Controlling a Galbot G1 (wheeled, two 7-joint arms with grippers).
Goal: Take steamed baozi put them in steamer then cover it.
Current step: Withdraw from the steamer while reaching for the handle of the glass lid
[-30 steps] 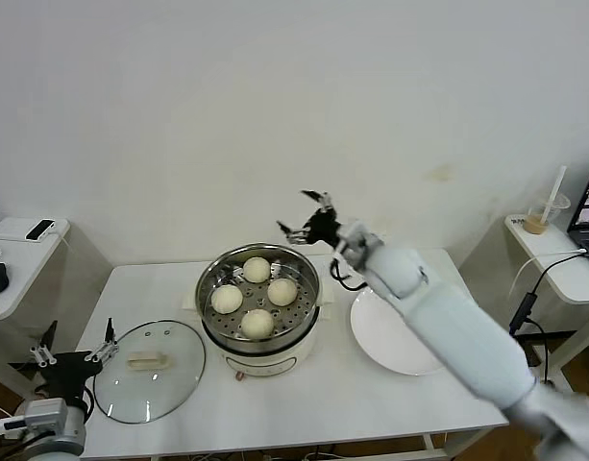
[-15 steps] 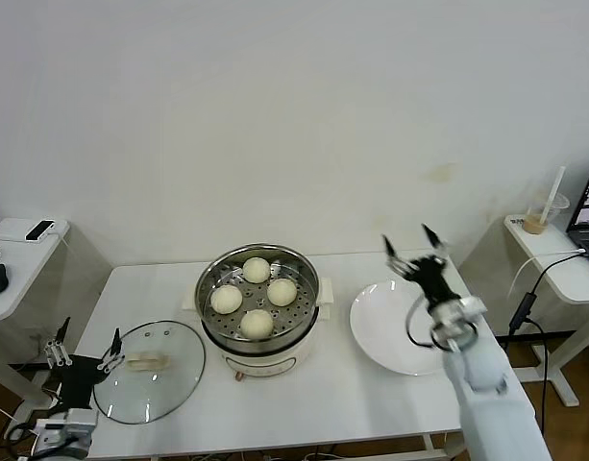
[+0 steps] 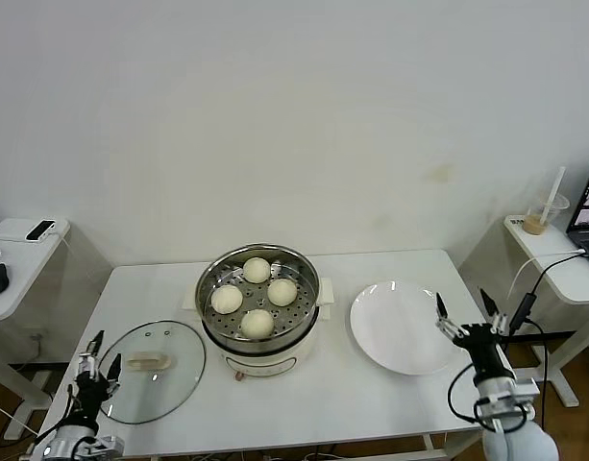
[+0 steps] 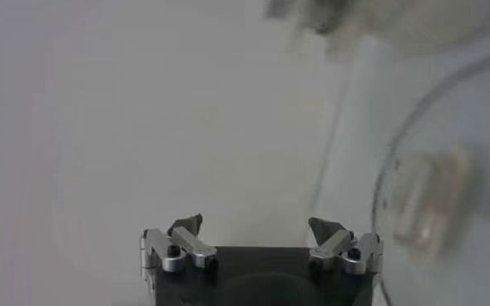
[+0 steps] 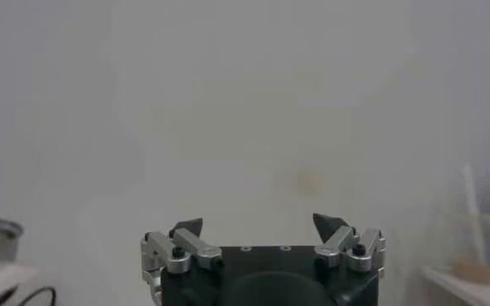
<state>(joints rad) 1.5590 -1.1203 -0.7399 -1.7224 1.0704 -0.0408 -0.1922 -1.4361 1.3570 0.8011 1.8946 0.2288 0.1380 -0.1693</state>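
The steamer [image 3: 205, 284], a shiny steel pot on a cream base, stands mid-table with several pale baozi [image 3: 257, 270] on its perforated tray. The cover [image 3: 150, 384], a clear glass lid with a cream bar handle [image 3: 147, 361], lies flat on the table left of the steamer. My left gripper [image 3: 99, 351] stands open and empty just left of the cover, near the table's front left corner. In the left wrist view the left gripper [image 4: 255, 224] is open, and the cover [image 4: 452, 133] shows blurred to one side. My right gripper [image 3: 462, 303] is open and empty, well above the table's right edge. The right gripper [image 5: 257, 223] faces the wall.
A flat white plate [image 3: 400, 327] lies right of the steamer, close to my right gripper. A side table [image 3: 15, 259] with a phone stands at the left. Another side table [image 3: 563, 269] with a cup and a laptop stands at the right. Cables hang there.
My right arm swung from behind the steamer's right rim, over the plate, down toward the table's right edge. My left gripper sank lower, left of the cover. Both stayed open.
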